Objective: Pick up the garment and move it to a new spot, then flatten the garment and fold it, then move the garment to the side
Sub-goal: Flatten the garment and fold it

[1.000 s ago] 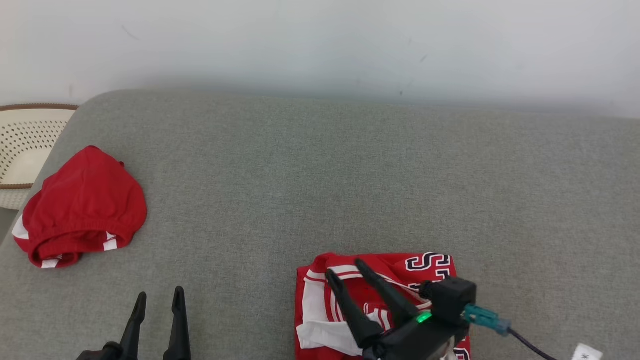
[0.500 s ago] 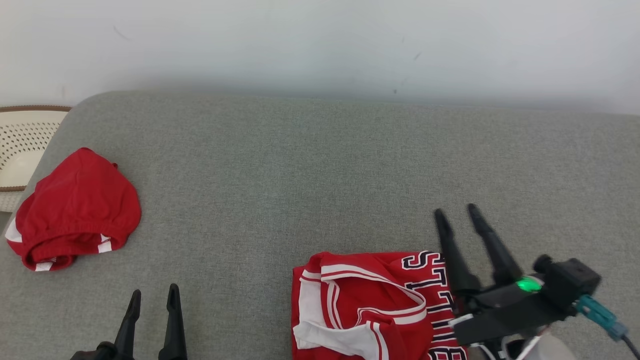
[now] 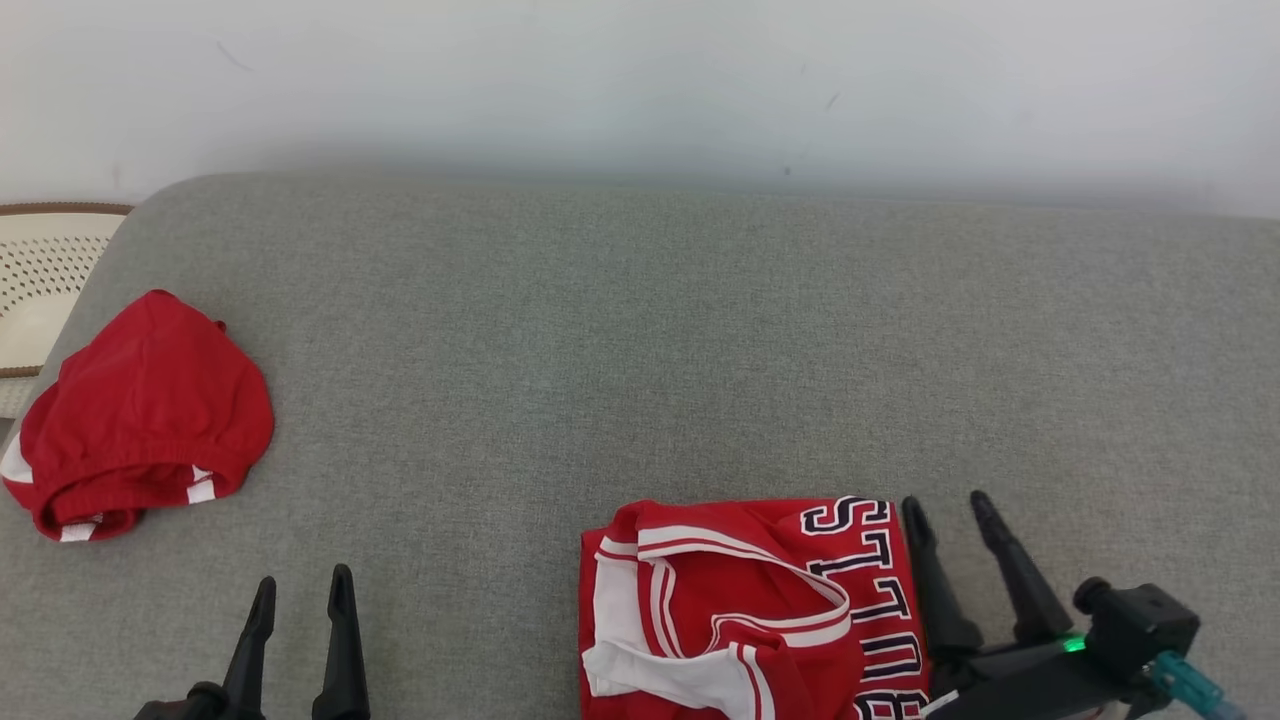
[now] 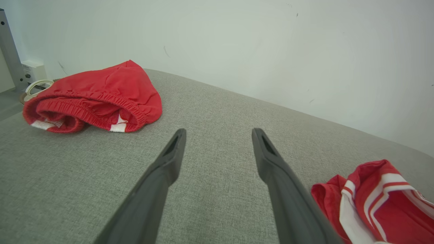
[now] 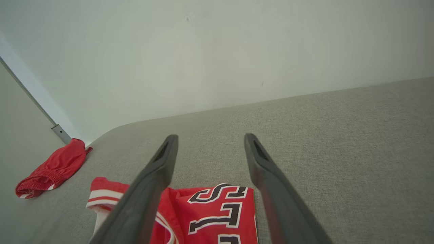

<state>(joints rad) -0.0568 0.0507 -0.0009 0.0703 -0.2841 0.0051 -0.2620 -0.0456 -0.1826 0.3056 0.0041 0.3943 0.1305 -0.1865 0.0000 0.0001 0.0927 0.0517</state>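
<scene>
The garment [image 3: 740, 610] is a red jersey with white trim and dark lettering, lying folded on the grey cushion [image 3: 640, 350] at the near edge. It also shows in the left wrist view as the garment [image 4: 373, 200] and under the right fingers as the garment [image 5: 217, 210]. My right gripper [image 3: 947, 502] stands open just right of the jersey, holding nothing; the right gripper [image 5: 211, 136] shows wide-spread fingers. My left gripper [image 3: 303, 577] is open at the lower left over bare cushion, and the left gripper [image 4: 219, 130] is empty too.
Red shorts [image 3: 150, 410] with white stripes lie bunched near the cushion's left end, seen also as shorts [image 4: 98, 91] and shorts [image 5: 51, 169]. A perforated cream basket [image 3: 40, 290] stands beyond that left edge. A pale wall backs the cushion.
My right gripper has come off the top of the jersey, swung to its right side and drawn back toward the near edge. The head camera has shifted slightly. The left gripper stays put.
</scene>
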